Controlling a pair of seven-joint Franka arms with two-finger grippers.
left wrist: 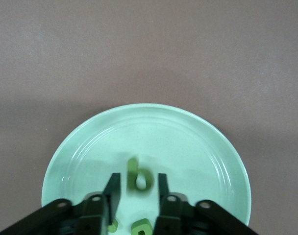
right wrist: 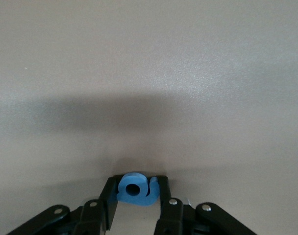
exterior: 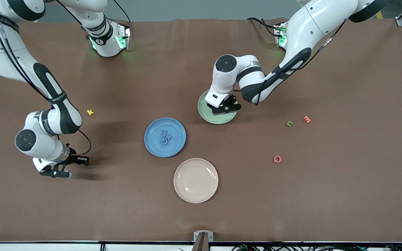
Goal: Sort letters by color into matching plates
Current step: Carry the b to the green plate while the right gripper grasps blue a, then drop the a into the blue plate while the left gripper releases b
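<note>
Right gripper [right wrist: 137, 188]: the two fingers are pressed against the sides of a blue letter [right wrist: 136, 188], which sits low over bare brown table [exterior: 326, 191] at the right arm's end, well apart from every plate.

Left gripper [left wrist: 137, 188]: the fingers stand narrowly apart over the pale green plate [left wrist: 198, 142]; a green letter "b" [left wrist: 139, 177] shows in the gap, blurred and touching neither finger, apparently just let go. Two more green pieces lie on that plate under the fingers.

The blue plate [exterior: 152, 139] lies near the table's middle and carries a cluster of blue letters [exterior: 166, 136]. The cream plate [exterior: 187, 188], nearer the front camera, holds nothing. One green letter [exterior: 289, 123] rests on the table toward the left arm's end, beside an orange letter [exterior: 306, 119]; a pink letter [exterior: 277, 159] and a yellow letter [exterior: 90, 112] also lie loose.

Step in hand, as judged: last blue letter gripped, third green dropped. Next: lift and carry the blue letter over the blue plate; fetch the remaining green letter without nudging the orange one.
</note>
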